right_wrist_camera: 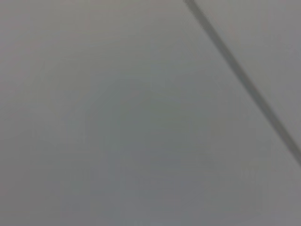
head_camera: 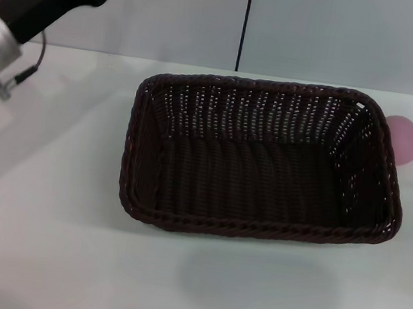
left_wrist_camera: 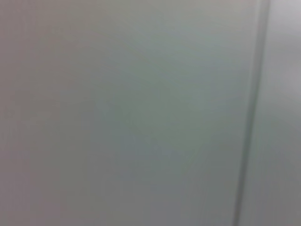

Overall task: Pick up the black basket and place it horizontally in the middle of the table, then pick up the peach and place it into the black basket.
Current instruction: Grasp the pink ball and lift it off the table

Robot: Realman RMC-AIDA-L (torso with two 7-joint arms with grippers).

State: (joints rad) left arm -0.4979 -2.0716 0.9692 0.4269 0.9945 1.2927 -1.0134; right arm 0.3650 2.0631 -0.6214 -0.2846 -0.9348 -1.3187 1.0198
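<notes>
Black basket point(head_camera: 262, 162): large rectangular wicker basket, very dark brown-black, with rounded corners, a braided rim and open-weave side walls. It stands upright and empty, its long side running across the middle of the table point(head_camera: 43, 240), a wide, plain white, smooth surface. Peach point(head_camera: 404, 140): small round pink toy with a deeper blush and a tiny green stem, resting on the tabletop outside the basket, against its corner at 2 o'clock.
</notes>
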